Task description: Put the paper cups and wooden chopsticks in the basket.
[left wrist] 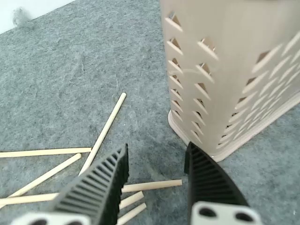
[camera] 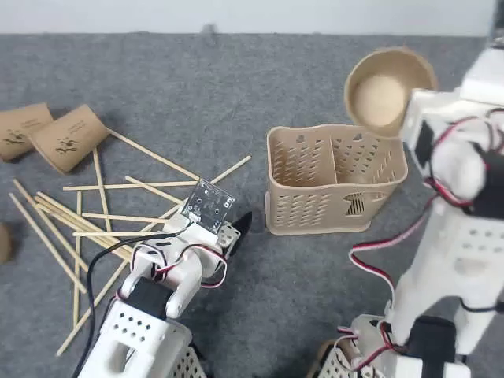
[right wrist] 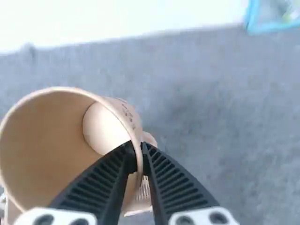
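Note:
A brown paper cup (camera: 386,88) hangs tilted above the far right corner of the beige slotted basket (camera: 335,183), its mouth turned toward the high camera. My right gripper (right wrist: 138,157) is shut on the cup's (right wrist: 65,140) rim, one finger inside and one outside. My left gripper (left wrist: 157,171) stands open and empty just above the grey mat, beside the basket's (left wrist: 229,70) left wall and over the ends of a few wooden chopsticks (left wrist: 105,129). Several chopsticks (camera: 118,213) lie scattered at the left. Two more paper cups (camera: 69,138) lie on their sides at the far left.
The basket has a divider making two compartments. A round brown object (camera: 5,241) shows partly at the left edge. The white arm bases (camera: 142,339) stand at the near edge. Grey felt covers the table.

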You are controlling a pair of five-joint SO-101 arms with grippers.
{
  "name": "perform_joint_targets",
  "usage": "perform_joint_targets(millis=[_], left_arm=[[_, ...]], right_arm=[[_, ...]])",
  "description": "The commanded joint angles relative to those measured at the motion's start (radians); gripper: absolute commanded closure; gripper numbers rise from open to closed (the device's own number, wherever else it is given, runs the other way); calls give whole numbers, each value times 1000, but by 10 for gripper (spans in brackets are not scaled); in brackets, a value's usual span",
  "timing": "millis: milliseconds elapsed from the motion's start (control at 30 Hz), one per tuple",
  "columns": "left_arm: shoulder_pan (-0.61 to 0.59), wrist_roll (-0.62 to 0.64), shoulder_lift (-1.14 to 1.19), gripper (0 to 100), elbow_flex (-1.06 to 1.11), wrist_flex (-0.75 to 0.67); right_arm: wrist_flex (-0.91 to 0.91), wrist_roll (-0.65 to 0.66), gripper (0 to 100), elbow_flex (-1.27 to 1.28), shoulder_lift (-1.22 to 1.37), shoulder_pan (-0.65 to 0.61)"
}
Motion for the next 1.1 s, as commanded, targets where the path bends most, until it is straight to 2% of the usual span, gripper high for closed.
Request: perform_joint_targets(millis=[0,400,667,800,1067], left_arm=[[-6,-9,-6,812,-10,-18],[-6,-9,-6,812,-10,-18],[-6,-9,-6,812,-7,-21],[-6,-9,-6,812,-7,-21],[-6,-9,-6,812,-5,-23]], right_arm=[[41,2,991,71,-31,-12],[39,72,991,250,-30,-10],[41,78,991,253,-125,-10],[41,127,991,253,-199,-10],[42,169,991,315,-185,-10]])
